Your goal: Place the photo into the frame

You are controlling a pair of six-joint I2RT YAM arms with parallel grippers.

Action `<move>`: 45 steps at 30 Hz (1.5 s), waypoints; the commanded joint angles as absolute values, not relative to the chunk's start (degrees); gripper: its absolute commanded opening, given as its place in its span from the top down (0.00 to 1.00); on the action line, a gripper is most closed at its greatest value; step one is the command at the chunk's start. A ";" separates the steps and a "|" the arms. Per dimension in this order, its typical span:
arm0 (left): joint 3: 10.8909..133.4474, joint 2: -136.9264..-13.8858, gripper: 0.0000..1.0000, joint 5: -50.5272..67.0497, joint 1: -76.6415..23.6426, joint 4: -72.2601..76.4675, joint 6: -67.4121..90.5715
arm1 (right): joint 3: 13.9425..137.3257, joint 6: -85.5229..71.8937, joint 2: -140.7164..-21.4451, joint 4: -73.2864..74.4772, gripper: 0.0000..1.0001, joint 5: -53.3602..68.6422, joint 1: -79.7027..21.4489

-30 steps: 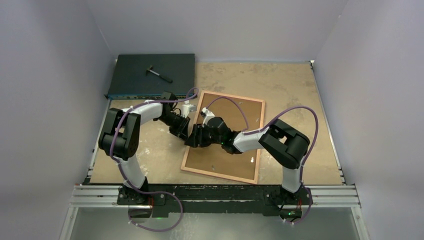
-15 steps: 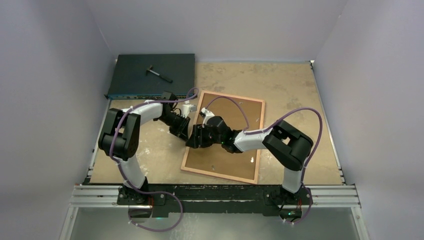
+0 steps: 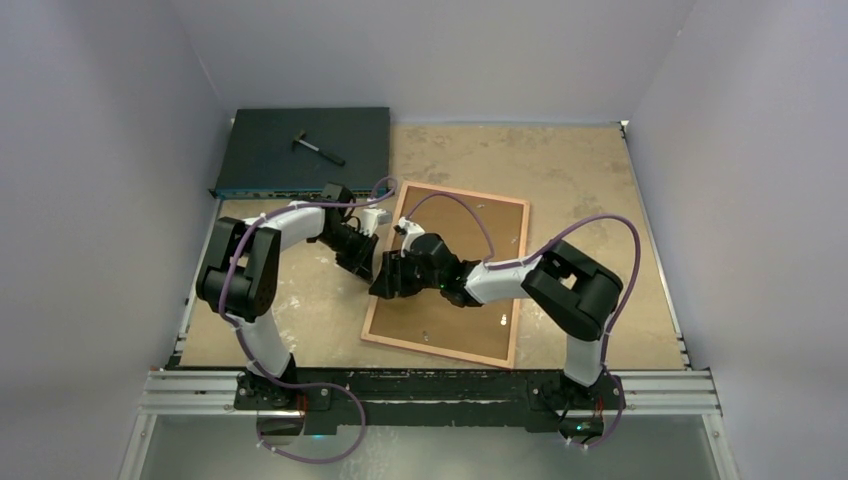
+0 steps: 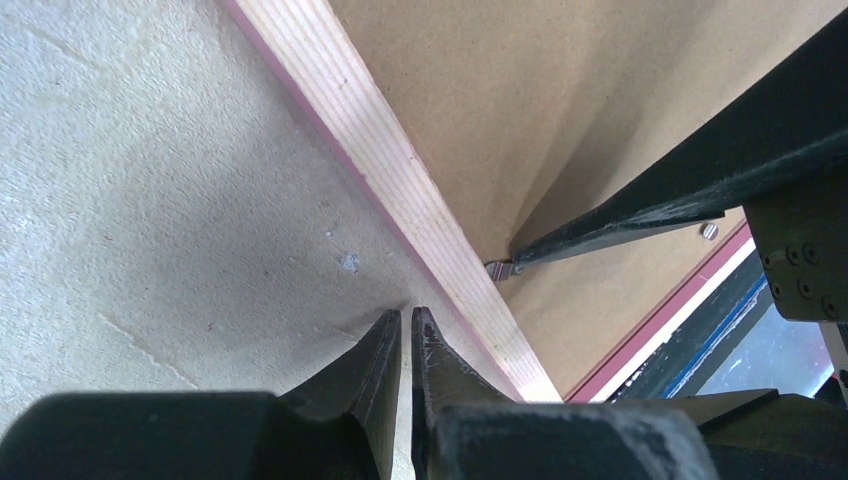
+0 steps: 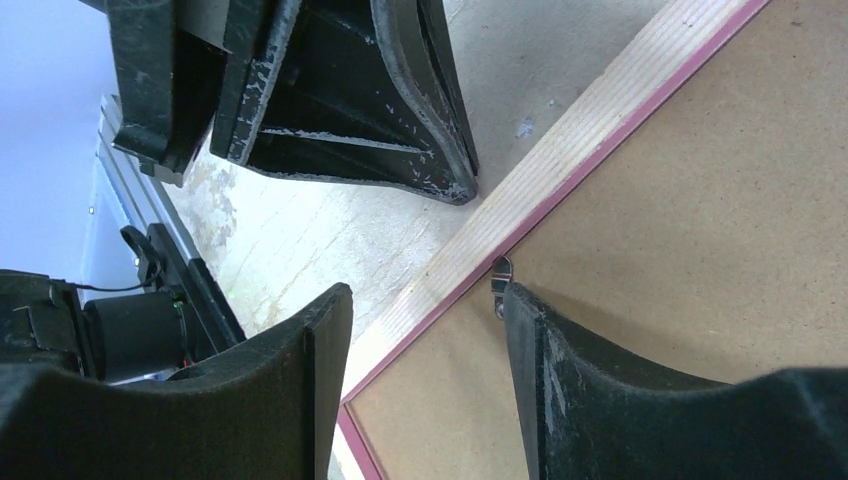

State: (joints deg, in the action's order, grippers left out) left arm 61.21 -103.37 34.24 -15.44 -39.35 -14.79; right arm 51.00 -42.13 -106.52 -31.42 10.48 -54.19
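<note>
Two: left claw (image 4: 406, 320), right claw (image 5: 424, 300), at frame (image 4: 378, 150) edge.

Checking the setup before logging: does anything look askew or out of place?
The pink-edged rectangular picture frame lies face down, rotated askew on the tan table. A small black hammer-like tool rests on the dark flat electronics box, an odd spot.

A dark flat electronics box (image 3: 290, 155) sits on the tan desk (image 3: 580, 170), well beyond the fingers (image 4: 365, 375) to their left, with a small black tool (image 3: 318, 147) lying on it. A brown backing board (image 3: 440, 325) lies under the right fingers (image 5: 590, 400).
</note>
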 commanded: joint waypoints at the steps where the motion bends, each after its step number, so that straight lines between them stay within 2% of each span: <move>1: 60.78 -101.75 0.94 34.59 -15.38 -37.79 -15.85 | 52.79 -41.05 -108.43 -32.15 0.42 12.96 -55.07; 10: 60.91 -102.04 0.94 35.78 -15.48 -37.09 -15.13 | 53.09 -38.16 -109.02 -32.70 0.46 15.16 -55.17; 19: 61.32 -102.23 0.95 35.95 -15.64 -37.61 -15.35 | 56.22 -30.84 -108.54 -26.53 0.47 15.61 -55.19; 31: 62.31 -101.13 0.96 36.73 -15.65 -39.47 -15.83 | 53.42 -29.78 -103.89 -29.93 0.43 19.94 -51.08; 45: 62.22 -102.04 0.97 37.10 -15.65 -38.76 -15.31 | 53.93 -31.01 -110.21 -33.59 0.43 20.94 -51.81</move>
